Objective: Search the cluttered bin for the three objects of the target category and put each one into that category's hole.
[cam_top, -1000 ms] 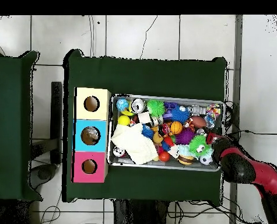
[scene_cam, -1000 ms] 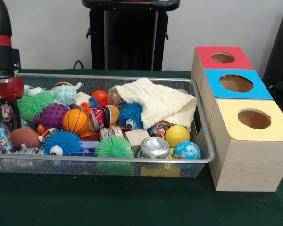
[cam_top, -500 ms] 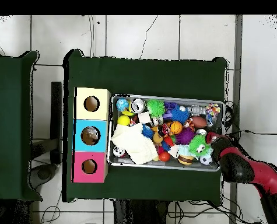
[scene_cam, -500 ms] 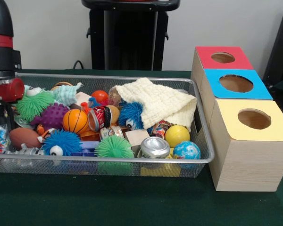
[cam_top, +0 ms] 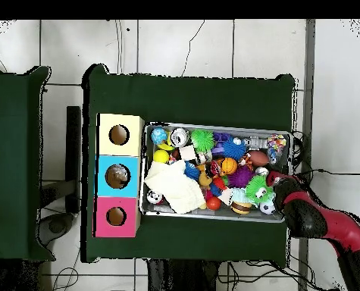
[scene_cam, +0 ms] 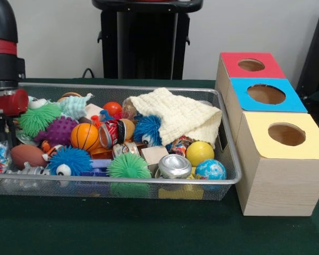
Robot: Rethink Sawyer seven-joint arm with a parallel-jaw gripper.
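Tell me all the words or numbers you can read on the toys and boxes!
None can be read.
Red can: white markings, too blurred to read.
Silver can: only its top shows, no text.
Red box, blue box, yellow box: plain coloured tops, no writing.

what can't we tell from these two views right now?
- Hand: front view crops it at the left edge, overhead the arm covers it; open or shut is unclear.
- Under the cream cloth: whatever lies beneath is hidden in both views.
- Box holes: front view shows no contents; overhead, something in the blue box hole is too small to identify.
- Bottom layer of the bin: buried under the toys.
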